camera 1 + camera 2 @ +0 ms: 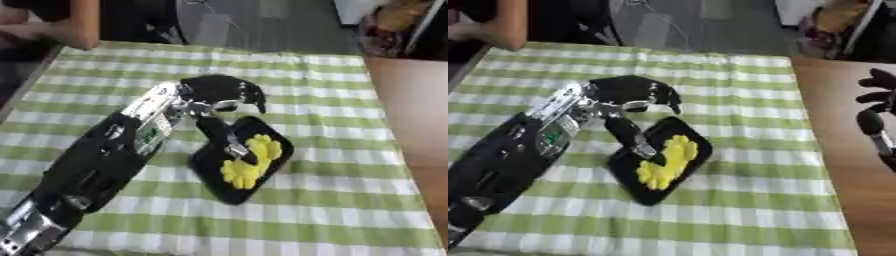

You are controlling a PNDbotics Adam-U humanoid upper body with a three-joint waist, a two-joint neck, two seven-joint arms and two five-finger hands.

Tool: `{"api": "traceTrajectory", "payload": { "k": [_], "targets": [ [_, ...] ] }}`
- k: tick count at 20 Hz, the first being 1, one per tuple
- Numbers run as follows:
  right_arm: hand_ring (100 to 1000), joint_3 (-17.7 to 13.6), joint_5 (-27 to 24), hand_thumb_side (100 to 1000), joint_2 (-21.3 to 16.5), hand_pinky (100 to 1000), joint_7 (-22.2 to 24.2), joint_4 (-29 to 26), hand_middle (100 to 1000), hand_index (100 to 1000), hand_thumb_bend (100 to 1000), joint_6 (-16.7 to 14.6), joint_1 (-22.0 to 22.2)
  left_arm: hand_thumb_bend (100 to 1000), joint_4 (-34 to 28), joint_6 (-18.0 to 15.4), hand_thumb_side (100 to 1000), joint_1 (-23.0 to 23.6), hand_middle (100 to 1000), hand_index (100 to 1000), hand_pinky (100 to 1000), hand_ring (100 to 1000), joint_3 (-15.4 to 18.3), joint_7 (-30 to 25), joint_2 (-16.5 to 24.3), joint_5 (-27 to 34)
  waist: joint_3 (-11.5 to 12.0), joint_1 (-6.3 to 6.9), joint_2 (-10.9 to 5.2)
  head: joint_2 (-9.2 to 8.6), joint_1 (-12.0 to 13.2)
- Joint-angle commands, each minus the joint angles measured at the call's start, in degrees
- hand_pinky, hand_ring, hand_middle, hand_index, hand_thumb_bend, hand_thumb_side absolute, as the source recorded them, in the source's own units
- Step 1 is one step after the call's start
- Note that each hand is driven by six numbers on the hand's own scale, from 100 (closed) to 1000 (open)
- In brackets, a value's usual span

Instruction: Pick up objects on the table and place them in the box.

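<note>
on a table under a green and white checked cloth (332,200), a flat black tray (219,187) lies near the middle, set at a slant, with a yellow thing (252,162) of lobed shape lying on it. no box can be made out, unless the tray is it. the cloth runs to the far edge, where grey floor (262,25) begins; at the right the cloth ends and bare brown wood (411,110) shows. the stretch of cloth right of the tray and toward the near edge is bare, and so is the far strip.

the left arm (96,165) comes in from the lower left and crosses the cloth. the left hand (219,90) hangs above the far corner of the tray, its upper fingers curled down, while one long finger (223,140) reaches down onto the tray and touches or nearly touches the yellow thing; whether it grips it i cannot tell.

the right hand (877,110) shows at the right edge of the right eye view, over the wood, fingers relaxed and empty, well apart from the tray.
</note>
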Motion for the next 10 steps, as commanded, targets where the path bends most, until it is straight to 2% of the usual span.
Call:
{"api": "traceTrajectory", "payload": {
  "k": [1,7,10],
  "targets": [
    [688,-0.4,0.0,959,-1.4,591,-0.2,-0.7,775,940,677,0.0,-0.7,1000,-1.8,0.6,862,-0.8,838,835,792,809,1.2,0.2,1.7,0.6,0.1,-0.07,-0.82,-0.68,0.2],
    [688,-0.4,0.0,957,-1.5,592,-0.2,-0.7,775,941,678,0.0,-0.7,1000,-2.8,1.3,868,-0.4,839,840,791,811,2.0,0.4,2.0,1.2,0.2,-0.13,-0.89,-0.81,0.2],
    [688,-0.5,0.0,960,-1.5,591,-0.3,-0.7,775,941,678,0.0,-0.6,1000,-3.9,1.9,890,0.4,831,837,756,790,3.1,1.6,2.2,2.2,0.3,-0.15,-0.85,-0.86,0.0]
  ]
}}
